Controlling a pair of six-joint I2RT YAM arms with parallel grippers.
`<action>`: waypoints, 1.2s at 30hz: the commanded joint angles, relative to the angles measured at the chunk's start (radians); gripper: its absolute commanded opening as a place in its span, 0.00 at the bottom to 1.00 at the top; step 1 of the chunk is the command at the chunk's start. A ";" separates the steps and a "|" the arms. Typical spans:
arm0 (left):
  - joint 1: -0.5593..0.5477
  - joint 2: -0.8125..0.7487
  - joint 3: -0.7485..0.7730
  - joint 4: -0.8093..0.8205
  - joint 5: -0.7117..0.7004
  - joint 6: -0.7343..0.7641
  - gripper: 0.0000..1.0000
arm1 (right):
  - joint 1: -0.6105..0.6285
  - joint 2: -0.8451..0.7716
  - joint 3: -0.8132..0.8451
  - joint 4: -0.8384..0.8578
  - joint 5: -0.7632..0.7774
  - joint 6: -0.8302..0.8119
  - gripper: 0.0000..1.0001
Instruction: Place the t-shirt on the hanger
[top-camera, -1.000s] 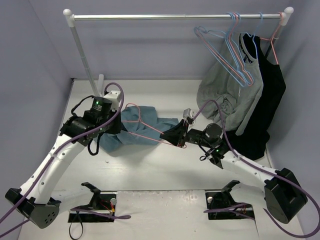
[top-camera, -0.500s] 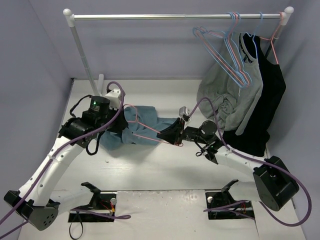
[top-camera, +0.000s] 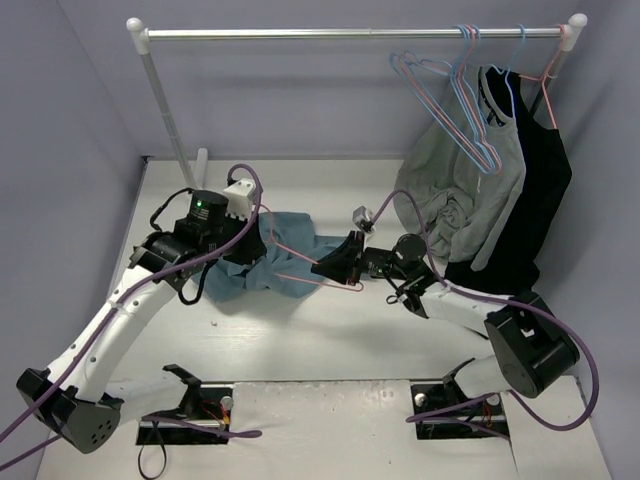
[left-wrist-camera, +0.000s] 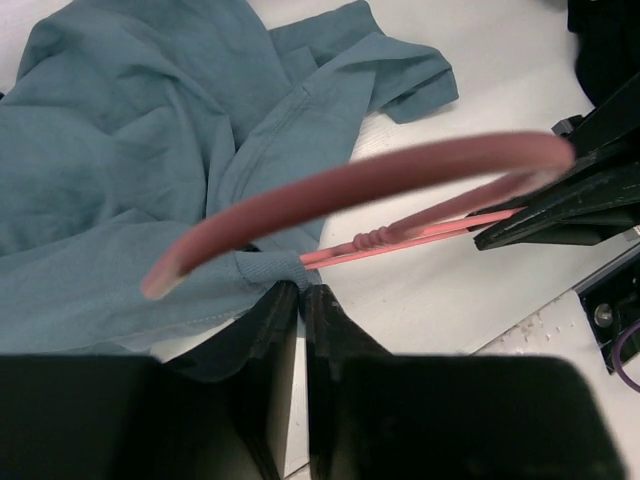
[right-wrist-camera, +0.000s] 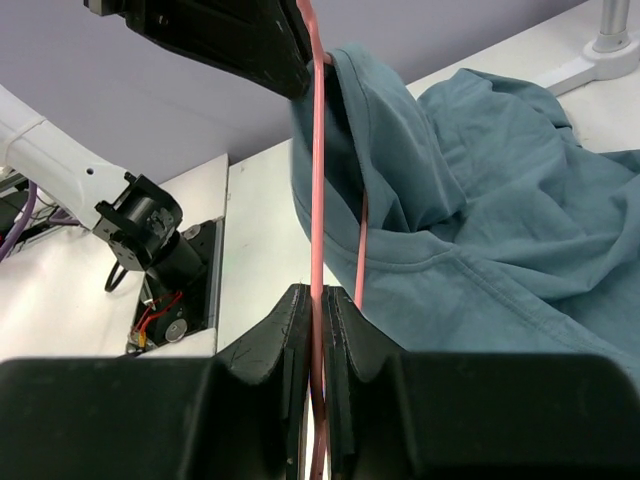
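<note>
The teal-blue t-shirt (top-camera: 295, 245) lies bunched on the white table (top-camera: 330, 330) between my arms. My left gripper (top-camera: 258, 260) is shut on its ribbed neck edge; in the left wrist view the t-shirt (left-wrist-camera: 150, 140) fills the upper left and the gripper (left-wrist-camera: 300, 295) pinches the collar. The salmon-pink hanger (top-camera: 305, 277) reaches into the shirt. My right gripper (top-camera: 323, 268) is shut on its wire; in the right wrist view the gripper (right-wrist-camera: 317, 300) clamps the hanger (right-wrist-camera: 316, 150), whose arm goes under the t-shirt (right-wrist-camera: 480, 210). The hanger's hook (left-wrist-camera: 380, 175) shows blurred close to the left camera.
A clothes rail (top-camera: 350, 33) spans the back, its post (top-camera: 170, 110) standing at the back left. Light-blue wire hangers (top-camera: 470, 110), a grey shirt (top-camera: 450, 180) and a black garment (top-camera: 530, 190) hang at the right, just behind my right arm.
My right gripper has moved left with the hanger, further into the shirt. My left gripper has shifted right with the collar, and the shirt has bunched tighter.
</note>
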 joint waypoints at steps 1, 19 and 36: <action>-0.003 -0.021 0.007 0.099 0.000 0.016 0.12 | -0.005 -0.015 0.052 0.272 -0.022 0.000 0.00; -0.003 -0.009 0.105 -0.044 -0.016 0.076 0.56 | -0.005 0.056 0.058 0.266 -0.030 -0.011 0.00; 0.310 -0.098 -0.039 -0.050 0.146 0.248 0.56 | -0.008 0.066 0.084 0.235 -0.053 -0.020 0.00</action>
